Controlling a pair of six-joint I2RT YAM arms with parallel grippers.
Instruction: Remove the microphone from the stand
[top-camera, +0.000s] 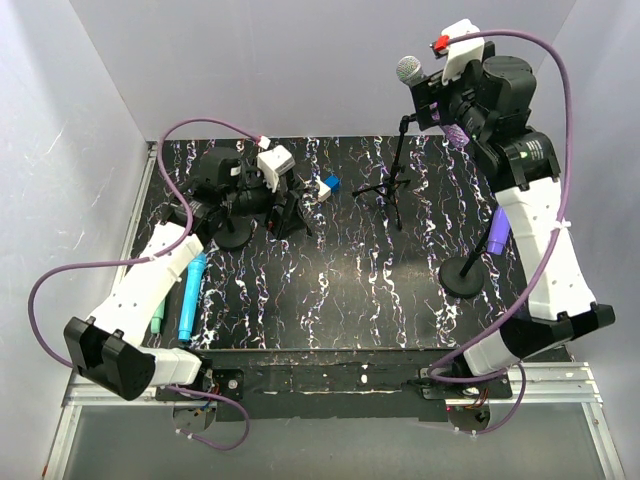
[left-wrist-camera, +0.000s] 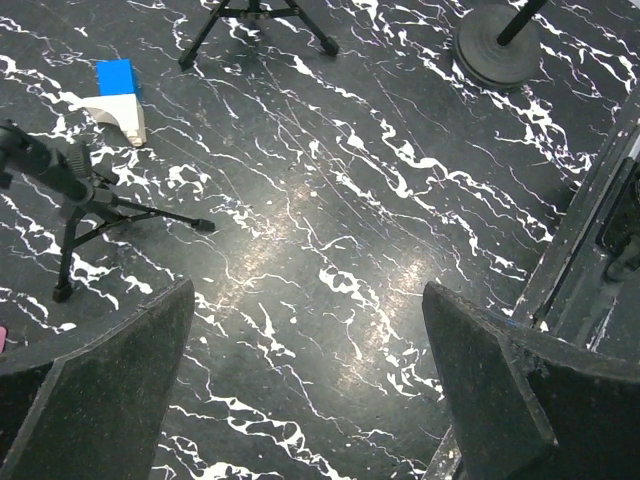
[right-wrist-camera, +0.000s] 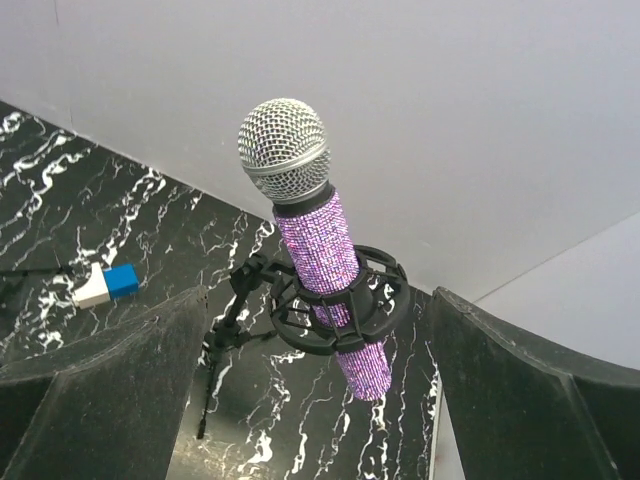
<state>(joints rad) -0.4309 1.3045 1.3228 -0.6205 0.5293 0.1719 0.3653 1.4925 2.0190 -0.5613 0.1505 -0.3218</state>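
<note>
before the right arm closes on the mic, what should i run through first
1. right end effector open: ok, jaws stand wide.
2. microphone lined up between its fingers: ok sideways in the right wrist view; how far ahead it is, cannot tell.
3. microphone seated in the ring mount: ok, head up, body tilted.
4. lift path above the head: ok, only the wall behind it.
5. stand braced: not ok, the left end effector is open over the table, holding nothing.
</note>
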